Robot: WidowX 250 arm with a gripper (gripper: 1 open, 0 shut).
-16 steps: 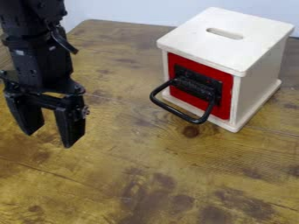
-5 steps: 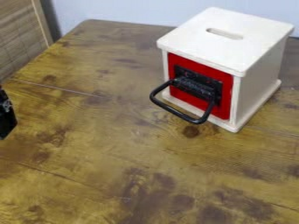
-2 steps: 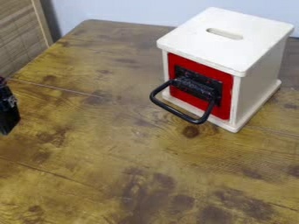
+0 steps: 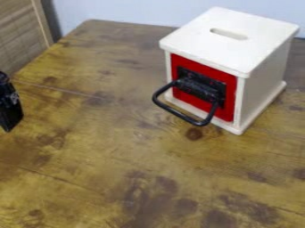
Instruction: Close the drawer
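Only a dark sliver of the end effector (image 4: 7, 102) shows at the left edge of the camera view, the rest cut off by the frame, so how its jaws stand cannot be read there. The pale wooden box (image 4: 229, 40) hides its own far and left sides, and the inside of the drawer (image 4: 204, 86) is out of sight behind the red front; whether that front sits flush or slightly out is hard to tell. The bench (image 4: 119, 169) runs out of the frame at the bottom and both sides.
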